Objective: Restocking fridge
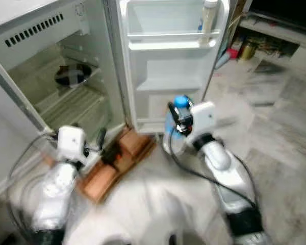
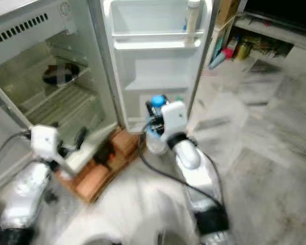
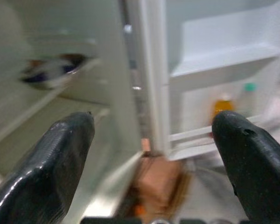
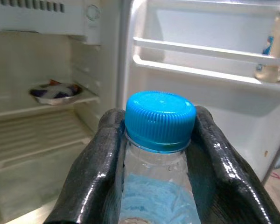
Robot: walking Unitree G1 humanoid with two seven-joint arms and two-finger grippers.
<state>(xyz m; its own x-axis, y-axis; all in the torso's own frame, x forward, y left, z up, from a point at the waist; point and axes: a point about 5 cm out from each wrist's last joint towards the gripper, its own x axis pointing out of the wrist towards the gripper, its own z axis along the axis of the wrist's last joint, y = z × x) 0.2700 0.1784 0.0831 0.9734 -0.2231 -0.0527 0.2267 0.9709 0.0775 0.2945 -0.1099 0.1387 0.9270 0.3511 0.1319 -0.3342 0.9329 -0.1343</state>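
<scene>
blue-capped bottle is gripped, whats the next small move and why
Probably lift the blue-capped bottle toward the fridge door. The right gripper is shut on its neck, the door stands open ahead with free shelf space, and the left gripper hangs open, holding nothing.

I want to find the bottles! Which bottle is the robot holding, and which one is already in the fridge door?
The right gripper holds the clear bottle with the blue cap. The tall pale bottle already stands on the door's top shelf.

No text or label can be read.
</scene>
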